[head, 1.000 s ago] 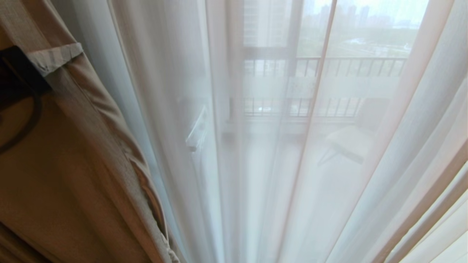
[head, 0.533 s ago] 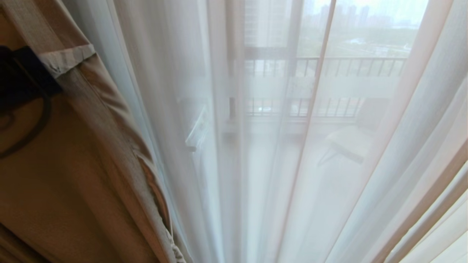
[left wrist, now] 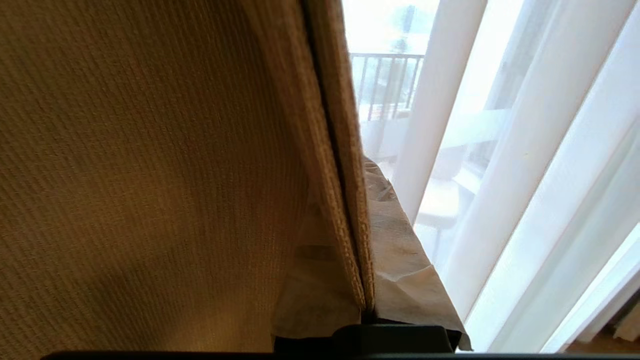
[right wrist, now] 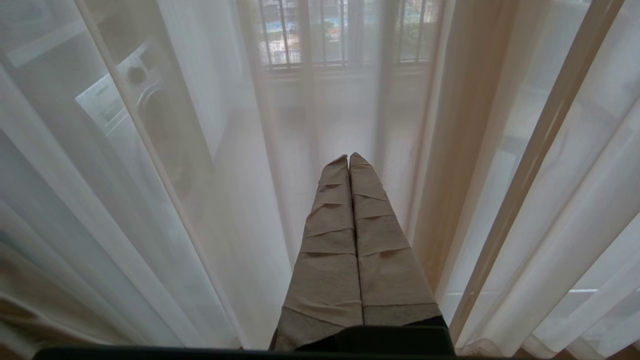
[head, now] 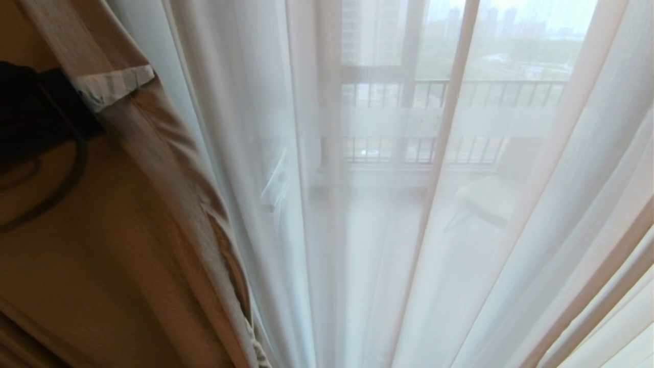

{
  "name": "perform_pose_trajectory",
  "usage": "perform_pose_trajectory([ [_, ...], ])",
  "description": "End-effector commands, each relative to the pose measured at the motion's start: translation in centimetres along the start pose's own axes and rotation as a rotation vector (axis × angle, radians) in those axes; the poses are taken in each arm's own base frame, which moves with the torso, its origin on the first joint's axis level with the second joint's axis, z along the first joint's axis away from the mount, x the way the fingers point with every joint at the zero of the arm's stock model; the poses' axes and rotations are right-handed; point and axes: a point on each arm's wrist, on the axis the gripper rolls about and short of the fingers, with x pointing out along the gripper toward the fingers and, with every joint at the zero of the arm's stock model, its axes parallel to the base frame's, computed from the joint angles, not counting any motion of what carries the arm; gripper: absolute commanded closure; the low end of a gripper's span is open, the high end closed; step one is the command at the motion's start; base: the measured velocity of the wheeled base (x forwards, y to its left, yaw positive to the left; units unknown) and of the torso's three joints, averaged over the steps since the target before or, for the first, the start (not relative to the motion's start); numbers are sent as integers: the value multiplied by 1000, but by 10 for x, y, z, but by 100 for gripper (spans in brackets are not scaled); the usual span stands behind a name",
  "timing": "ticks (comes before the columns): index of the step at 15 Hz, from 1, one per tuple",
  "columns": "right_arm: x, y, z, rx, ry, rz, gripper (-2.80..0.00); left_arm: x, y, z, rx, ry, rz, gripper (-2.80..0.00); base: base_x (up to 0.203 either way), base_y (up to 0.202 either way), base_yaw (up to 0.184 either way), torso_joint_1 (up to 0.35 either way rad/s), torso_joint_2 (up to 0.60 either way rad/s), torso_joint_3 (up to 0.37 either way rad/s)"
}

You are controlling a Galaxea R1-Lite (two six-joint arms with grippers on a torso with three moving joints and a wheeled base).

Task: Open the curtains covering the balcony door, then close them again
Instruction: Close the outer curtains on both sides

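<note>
Curtains' thick beige edge (left wrist: 345,200) pinched between left hand (left wrist: 367,305) fingers.

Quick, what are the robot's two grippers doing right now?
Left gripper: shut on the thick beige curtain.
Right gripper: shut, holding nothing.

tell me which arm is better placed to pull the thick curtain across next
Left. Its tool is shut on the thick curtain's edge. The right tool is shut on nothing, facing only the sheer curtain.
</note>
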Motion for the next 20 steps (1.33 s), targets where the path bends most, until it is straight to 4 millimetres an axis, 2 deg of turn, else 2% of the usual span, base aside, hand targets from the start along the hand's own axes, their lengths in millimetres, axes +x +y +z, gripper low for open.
perform_pose_trajectory([
  [1,0,0,0,0,-1,0,0,4,-4,-2,-5,7,-29,0,0,0,0,0,0,0],
  [15,0,0,0,0,1,0,0,22,-29,-10,-9,30,-103,0,0,0,0,0,0,0],
  [20,0,0,0,0,-1,0,0,31,-39,-13,42,41,-123,0,0,0,0,0,0,0],
])
